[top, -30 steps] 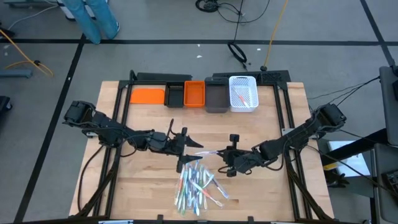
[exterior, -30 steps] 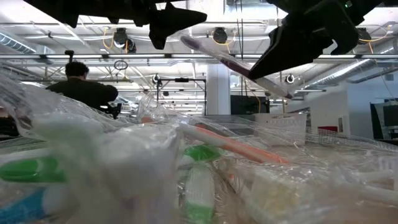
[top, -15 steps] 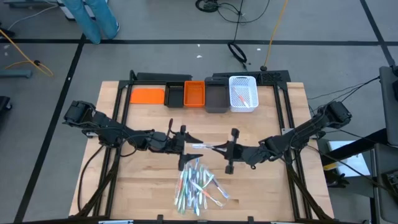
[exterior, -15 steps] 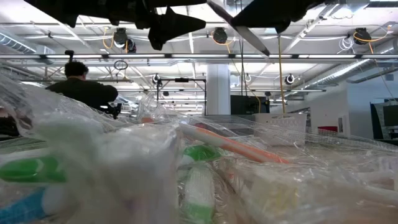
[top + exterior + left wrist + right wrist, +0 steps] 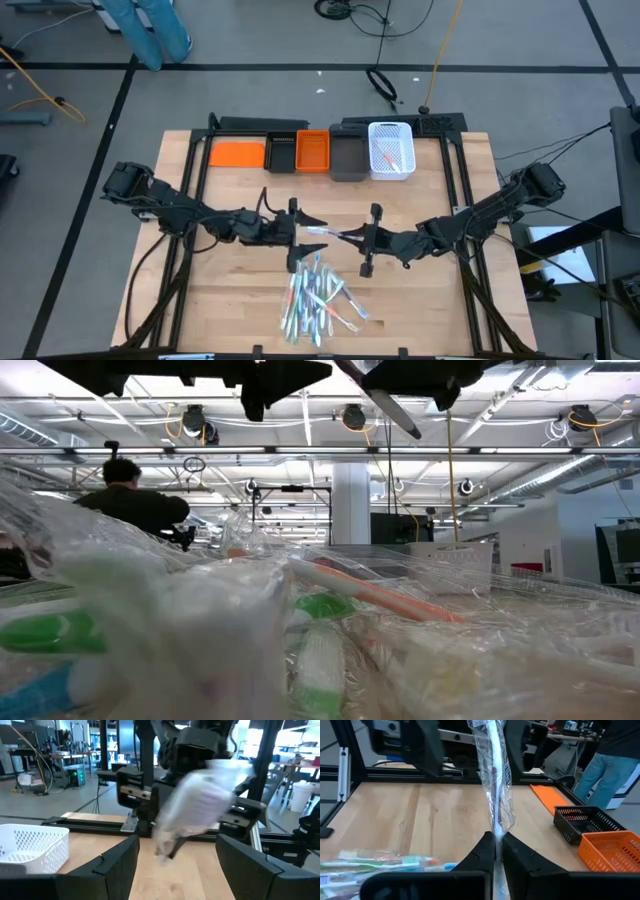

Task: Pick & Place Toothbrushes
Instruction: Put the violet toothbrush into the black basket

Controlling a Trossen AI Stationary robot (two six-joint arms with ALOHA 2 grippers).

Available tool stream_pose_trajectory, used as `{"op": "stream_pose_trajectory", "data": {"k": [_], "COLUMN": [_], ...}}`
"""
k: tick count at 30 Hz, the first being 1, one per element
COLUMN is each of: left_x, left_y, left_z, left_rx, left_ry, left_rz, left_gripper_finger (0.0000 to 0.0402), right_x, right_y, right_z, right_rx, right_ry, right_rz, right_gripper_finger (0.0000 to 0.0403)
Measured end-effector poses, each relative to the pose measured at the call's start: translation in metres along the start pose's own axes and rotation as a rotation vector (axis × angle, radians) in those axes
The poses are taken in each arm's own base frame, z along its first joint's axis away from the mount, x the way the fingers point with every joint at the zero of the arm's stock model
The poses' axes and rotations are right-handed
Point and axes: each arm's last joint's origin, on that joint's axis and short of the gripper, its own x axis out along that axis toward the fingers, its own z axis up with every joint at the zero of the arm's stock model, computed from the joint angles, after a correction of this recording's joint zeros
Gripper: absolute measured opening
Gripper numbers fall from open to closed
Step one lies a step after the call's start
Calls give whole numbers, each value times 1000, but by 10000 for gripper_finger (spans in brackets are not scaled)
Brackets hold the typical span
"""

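**Wrapped toothbrush held between the two arms**

While the pile of toothbrushes (image 5: 316, 298) lies on the near middle of the table (image 5: 240, 290), the high view shows the two arms meeting just beyond it. The left end effector (image 5: 302, 236) stands released, its fingers spread. The right end effector (image 5: 352, 236) is clenched on a wrapped toothbrush (image 5: 330, 234), which reaches out toward the left one. At the far edge sit a flat orange piece (image 5: 237, 153), a black bin (image 5: 281, 153), an orange bin (image 5: 313, 151), a grey bin (image 5: 347, 158) and a white basket (image 5: 391, 151) with a toothbrush inside.

In the low view, the pile (image 5: 330, 630) fills the foreground in crinkled clear wrap; both arms hang dark overhead, and a person (image 5: 135, 500) sits in the room behind.

In the left wrist view, the spread fingers (image 5: 112, 865) frame the blurred wrapped toothbrush (image 5: 200, 805), with the white basket (image 5: 30, 842) to one side.

In the right wrist view, the fingers (image 5: 485, 852) pinch the wrapped toothbrush (image 5: 496, 785); part of the pile (image 5: 385, 862) lies on the table beside them.
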Motion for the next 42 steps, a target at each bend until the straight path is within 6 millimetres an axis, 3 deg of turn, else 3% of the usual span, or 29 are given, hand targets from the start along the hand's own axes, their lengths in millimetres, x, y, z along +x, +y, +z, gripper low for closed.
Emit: {"op": "stream_pose_trajectory", "data": {"k": [5,19,25,42], "left_x": [0,0,0,-5], "left_y": [0,0,0,1], "left_z": [3,4,4,8], "left_rx": [-5,40,25,-3], "left_ry": [-25,-42,-38,8], "left_rz": [-1,-20,-24,1], "left_gripper_finger": [238,13,5,1], "right_x": [1,1,1,1], "right_y": [-1,0,0,-2], "right_z": [1,2,1,-5], "right_rx": [4,10,-1,-53], "right_ry": [-6,-15,-5,47], "right_rz": [-4,29,30,-8], "right_gripper_finger": [11,11,19,167]}}
